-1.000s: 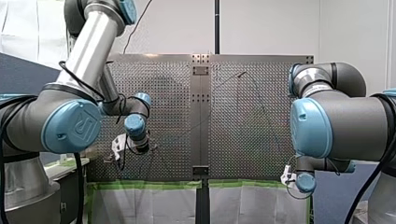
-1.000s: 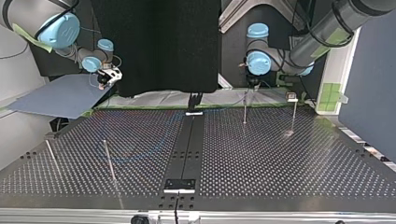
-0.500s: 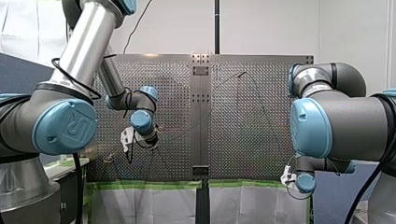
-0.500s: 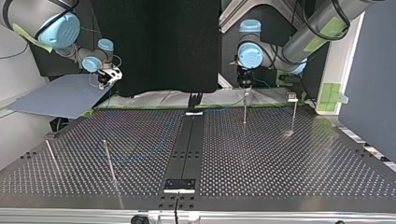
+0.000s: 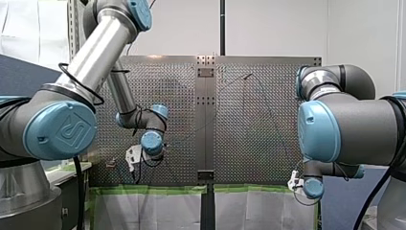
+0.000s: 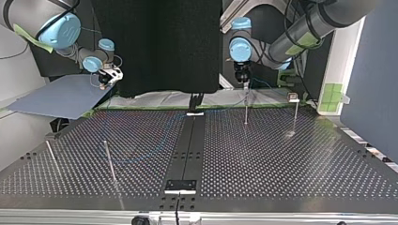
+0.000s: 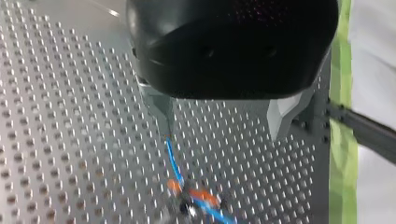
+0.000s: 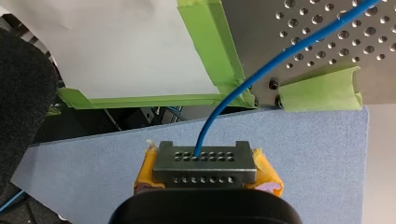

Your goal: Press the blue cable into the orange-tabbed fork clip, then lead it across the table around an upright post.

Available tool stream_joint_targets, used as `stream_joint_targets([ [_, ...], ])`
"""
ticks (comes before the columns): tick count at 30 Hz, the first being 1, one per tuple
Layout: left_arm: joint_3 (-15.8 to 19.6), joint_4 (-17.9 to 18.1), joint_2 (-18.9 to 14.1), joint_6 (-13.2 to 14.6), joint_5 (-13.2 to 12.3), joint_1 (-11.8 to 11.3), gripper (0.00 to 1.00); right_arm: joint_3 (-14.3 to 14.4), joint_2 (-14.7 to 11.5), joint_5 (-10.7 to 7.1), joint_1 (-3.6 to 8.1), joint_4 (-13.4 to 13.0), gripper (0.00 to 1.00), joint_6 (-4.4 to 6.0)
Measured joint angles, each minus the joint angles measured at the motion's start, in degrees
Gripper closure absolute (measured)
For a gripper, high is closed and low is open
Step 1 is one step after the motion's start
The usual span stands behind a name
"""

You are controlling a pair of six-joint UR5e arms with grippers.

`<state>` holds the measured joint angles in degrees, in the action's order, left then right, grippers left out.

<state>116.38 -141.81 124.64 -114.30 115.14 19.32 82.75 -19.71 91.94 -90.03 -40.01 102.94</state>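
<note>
In the left wrist view the blue cable point(image 7: 173, 161) runs over the perforated table into the orange-tabbed clip point(image 7: 194, 198), which lies ahead of my left gripper point(image 7: 222, 126). Its metal fingers point(image 7: 161, 109) stand wide apart with nothing between them. In the top view my left gripper point(image 6: 244, 82) hangs above an upright post point(image 6: 246, 110) at the table's far edge. My right gripper point(image 8: 205, 179), with yellow pads, is shut on the blue cable point(image 8: 261, 74) off the table's corner, and it shows at the top view's left point(image 6: 105, 79).
A blue-grey board point(image 8: 303, 149) lies under my right gripper, beside green tape point(image 8: 322, 88) on the table's edge. More posts stand at the top view's right point(image 6: 295, 115) and left point(image 6: 109, 161). A black rail point(image 6: 187, 145) runs down the table's middle.
My left arm has swung toward the table's middle, to the front view's right, away from the clip. My right arm has held still with the cable.
</note>
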Motion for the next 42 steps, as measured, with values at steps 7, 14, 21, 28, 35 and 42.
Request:
stream_joint_targets([
  [7,0.01,1.51,1.10,-0.24,2.35,-0.57,0.00,-0.03,0.06,0.00,0.01,0.01,1.00,0.00],
  [14,0.00,1.61,1.11,-0.14,1.99,-0.78,0.00,-0.04,0.12,0.00,0.00,0.00,1.00,0.00],
  [21,-0.01,1.62,1.09,-0.31,1.81,-0.83,0.00,-0.04,0.13,-0.17,0.05,-0.05,1.00,0.13],
  [28,0.02,1.52,1.12,-0.32,1.79,-0.84,0.00,-0.04,0.21,-0.42,0.14,0.00,1.00,0.25],
  [35,0.03,1.35,1.13,-0.27,1.92,-0.84,0.00,-0.03,0.23,-0.49,0.16,0.01,1.00,0.25],
  [42,0.04,-1.15,1.14,1.58,4.29,-0.14,0.00,-0.01,0.23,-0.68,0.16,0.01,1.00,0.18],
])
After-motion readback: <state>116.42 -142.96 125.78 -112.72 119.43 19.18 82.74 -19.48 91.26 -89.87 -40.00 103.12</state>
